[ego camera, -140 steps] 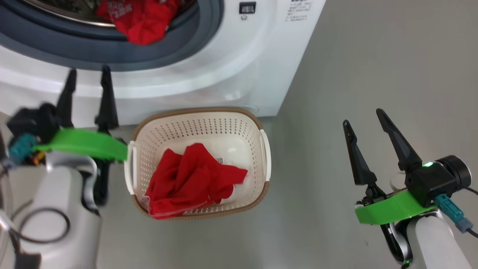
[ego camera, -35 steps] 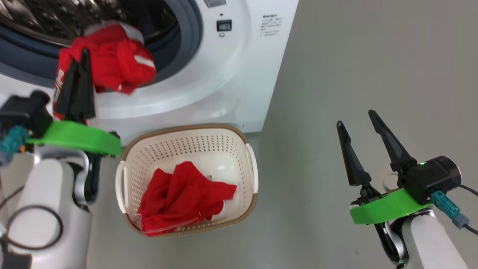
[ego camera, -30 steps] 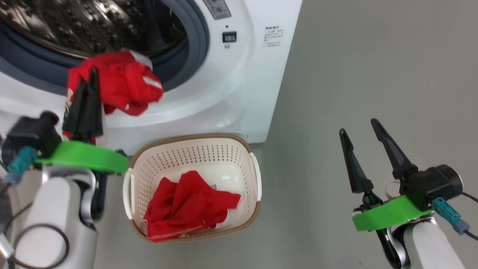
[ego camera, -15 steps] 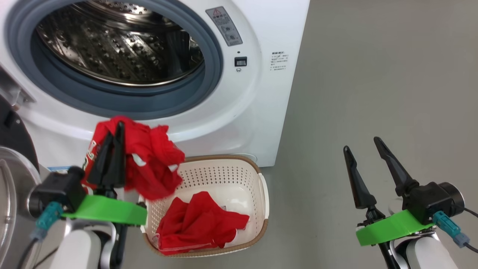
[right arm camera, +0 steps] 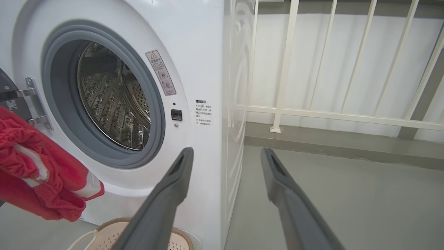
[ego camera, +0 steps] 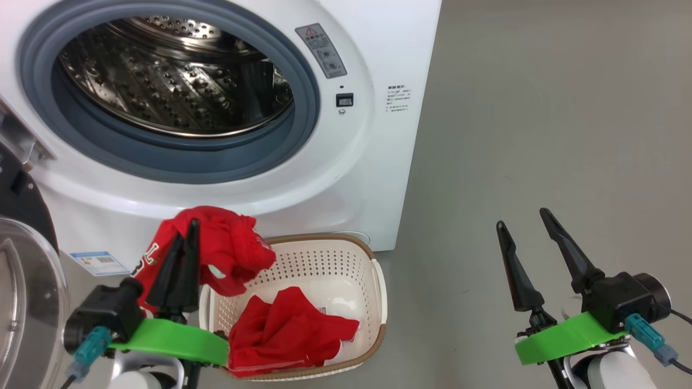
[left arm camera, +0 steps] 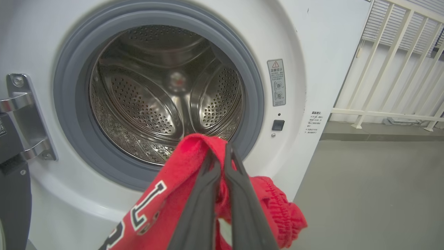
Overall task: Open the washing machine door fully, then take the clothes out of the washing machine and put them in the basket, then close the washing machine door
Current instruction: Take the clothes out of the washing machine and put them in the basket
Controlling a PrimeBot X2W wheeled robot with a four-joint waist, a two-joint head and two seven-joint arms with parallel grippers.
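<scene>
The washing machine stands with its steel drum bare inside. Its door hangs swung open at the far left. My left gripper is shut on a red garment of the clothes, held above the left rim of the basket. A second red garment lies inside the basket. In the left wrist view the gripper pinches the red cloth in front of the porthole. My right gripper stands open over the floor at the right, with nothing between its fingers.
Grey floor stretches to the right of the machine. A white railing runs behind it against a wall. The door hinge sticks out at the porthole's left. A blue label sticker is low on the machine's front.
My left gripper closed on the red garment at the drum mouth and drew it out and up to above the basket's left rim. The head view tilted up. The right arm rose and shifted a little.
</scene>
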